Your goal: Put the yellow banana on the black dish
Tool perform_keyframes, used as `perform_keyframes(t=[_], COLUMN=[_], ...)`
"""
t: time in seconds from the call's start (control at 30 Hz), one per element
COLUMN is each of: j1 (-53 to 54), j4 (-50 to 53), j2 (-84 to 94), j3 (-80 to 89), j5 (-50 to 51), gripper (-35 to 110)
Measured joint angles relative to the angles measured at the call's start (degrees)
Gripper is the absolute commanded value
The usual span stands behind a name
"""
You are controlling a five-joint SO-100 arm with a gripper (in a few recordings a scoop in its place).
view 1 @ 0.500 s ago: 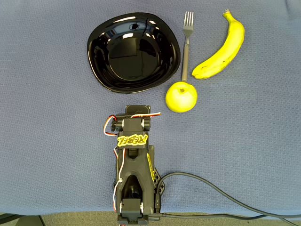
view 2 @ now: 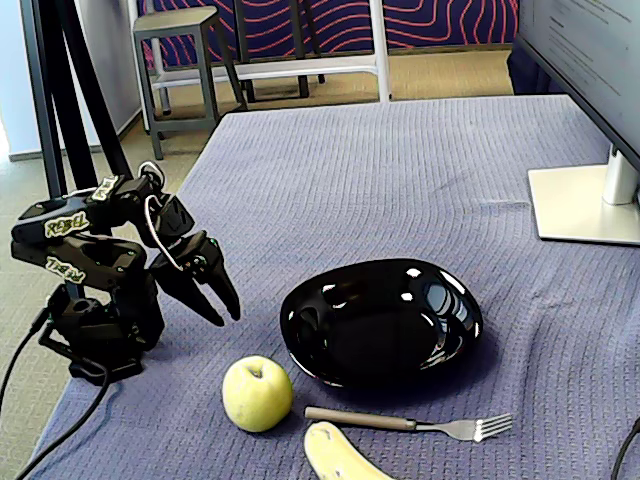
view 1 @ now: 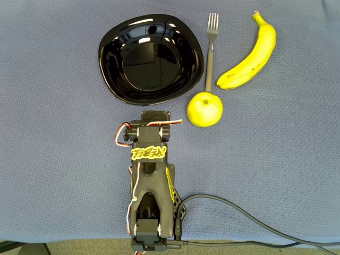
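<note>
banana: we're seeing the yellow banana (view 1: 248, 55) lying on the blue cloth (view 1: 53, 133) at top right of the overhead view, stem tip pointing up; just right of the fork (view 1: 211, 48), not touching it
dish: the black dish (view 1: 151, 58) is sitting left of the fork, nothing in it; well apart from the banana
apple: the yellow-green apple (view 1: 204, 109) is sitting at the fork handle's lower end, near the dish's lower-right rim
gripper: the gripper (view 2: 213, 298) is hanging above the cloth just short of the dish in the fixed view; fingers slightly parted, holding nothing
background: monitor stand (view 2: 585, 203) is sitting on the cloth's far side; stool (view 2: 182, 62) beyond the table
</note>
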Motion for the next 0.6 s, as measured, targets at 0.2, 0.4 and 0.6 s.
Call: perform_keyframes(t=[0.2, 0.4, 0.6], j1=[0.0, 0.0, 2.0], j4=[-1.8, -5.1, -10.4], j2=[-3.2, -15.3, -29.8], j3=[-3.1, -11.7, -21.9], j5=[-1.0, -1.0, -4.7], gripper=[6, 4, 5])
